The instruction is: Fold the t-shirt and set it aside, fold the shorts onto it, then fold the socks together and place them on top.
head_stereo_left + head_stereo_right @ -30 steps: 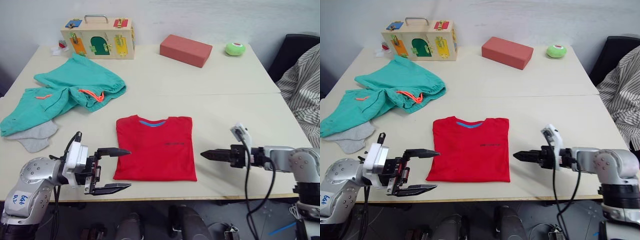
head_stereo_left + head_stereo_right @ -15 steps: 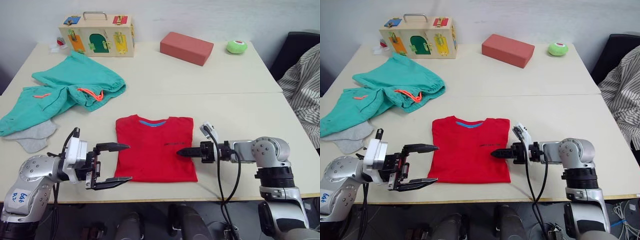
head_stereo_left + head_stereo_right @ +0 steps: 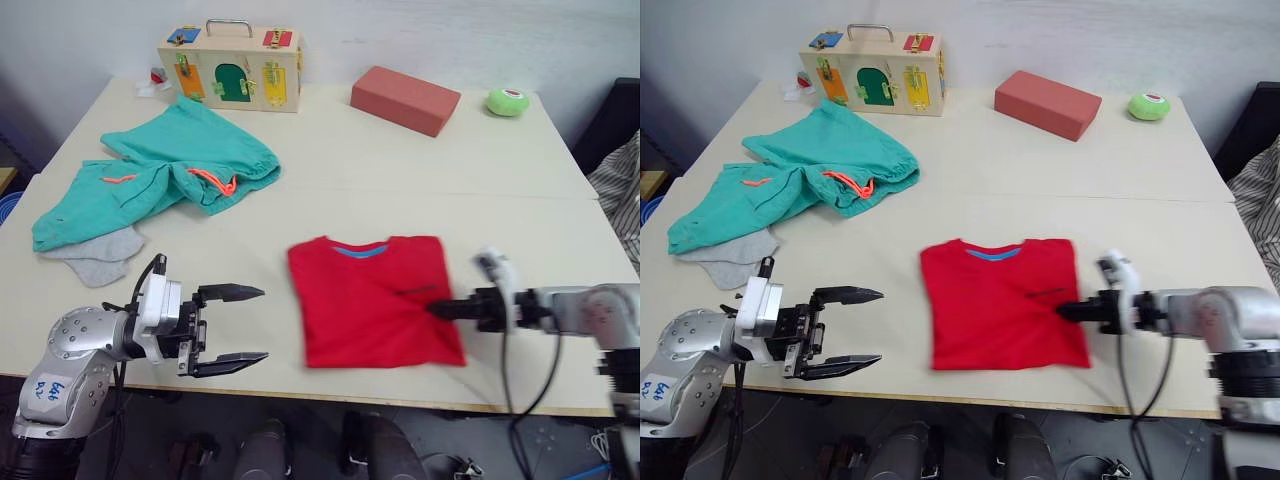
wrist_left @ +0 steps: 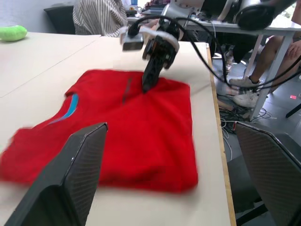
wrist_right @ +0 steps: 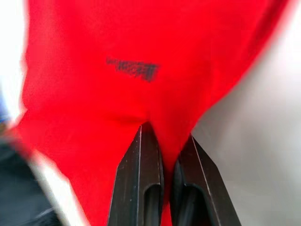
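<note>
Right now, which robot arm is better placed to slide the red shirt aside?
The right one. The right gripper has its jaws shut on the bright red cloth t-shirt, pinching a ridge of cloth. The left gripper hangs open beside it, apart from the cloth.

wall: pale, plain | furniture: two beige tables [image 3: 480, 170] pushed together | chair: dark [image 3: 625, 125] at right
</note>
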You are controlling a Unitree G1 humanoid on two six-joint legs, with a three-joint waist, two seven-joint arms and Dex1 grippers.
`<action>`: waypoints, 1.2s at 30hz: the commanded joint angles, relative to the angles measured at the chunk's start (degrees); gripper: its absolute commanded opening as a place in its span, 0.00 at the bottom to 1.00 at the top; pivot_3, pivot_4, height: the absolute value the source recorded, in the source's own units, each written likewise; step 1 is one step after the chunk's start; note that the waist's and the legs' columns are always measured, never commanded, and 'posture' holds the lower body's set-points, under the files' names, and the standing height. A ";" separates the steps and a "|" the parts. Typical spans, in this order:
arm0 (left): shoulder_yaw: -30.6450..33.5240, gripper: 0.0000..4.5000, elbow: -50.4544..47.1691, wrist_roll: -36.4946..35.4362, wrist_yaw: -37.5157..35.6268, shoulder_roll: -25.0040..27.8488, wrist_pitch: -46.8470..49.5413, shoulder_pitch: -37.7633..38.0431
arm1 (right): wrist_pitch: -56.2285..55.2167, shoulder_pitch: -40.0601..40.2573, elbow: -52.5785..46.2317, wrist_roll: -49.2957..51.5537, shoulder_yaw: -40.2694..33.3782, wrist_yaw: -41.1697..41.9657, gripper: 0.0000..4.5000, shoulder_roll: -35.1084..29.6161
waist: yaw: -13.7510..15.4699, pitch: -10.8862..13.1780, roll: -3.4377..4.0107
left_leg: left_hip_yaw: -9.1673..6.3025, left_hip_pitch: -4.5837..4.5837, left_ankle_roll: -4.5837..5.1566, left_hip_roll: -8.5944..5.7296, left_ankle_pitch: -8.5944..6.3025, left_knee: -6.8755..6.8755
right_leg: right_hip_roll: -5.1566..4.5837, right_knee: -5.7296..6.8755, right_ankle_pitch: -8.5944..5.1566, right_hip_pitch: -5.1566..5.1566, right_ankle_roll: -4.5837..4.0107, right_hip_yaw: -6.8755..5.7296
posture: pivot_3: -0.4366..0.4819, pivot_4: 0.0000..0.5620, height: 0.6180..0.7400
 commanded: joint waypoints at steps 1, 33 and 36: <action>0.29 1.00 -0.10 0.03 -0.51 0.33 -0.72 -0.56 | -8.33 -1.04 9.24 -6.81 1.84 6.08 0.00 -5.28 | -0.11 0.00 0.00 | 0.02 0.00 0.01 0.00 -0.01 0.00 | 0.01 -0.01 0.00 0.00 0.01 0.01 | 0.48 0.27 1.00; 5.46 1.00 17.62 4.34 -3.07 2.19 -8.28 -3.41 | -39.06 7.13 19.32 -21.19 -13.34 19.78 0.86 -18.30 | -1.83 0.27 0.57 | 0.19 0.09 -0.34 0.25 0.10 0.23 | 0.25 0.33 -0.02 -0.08 -0.04 0.04 | 0.48 0.27 1.00; 8.17 1.00 22.51 5.45 -3.96 3.52 -11.22 -1.80 | -45.97 9.46 9.86 -16.52 -20.41 22.14 0.99 -13.47 | -2.92 0.30 0.61 | 0.27 0.17 -0.48 0.36 0.13 0.13 | 0.37 0.38 -0.02 -0.12 -0.05 0.10 | 0.48 0.27 1.00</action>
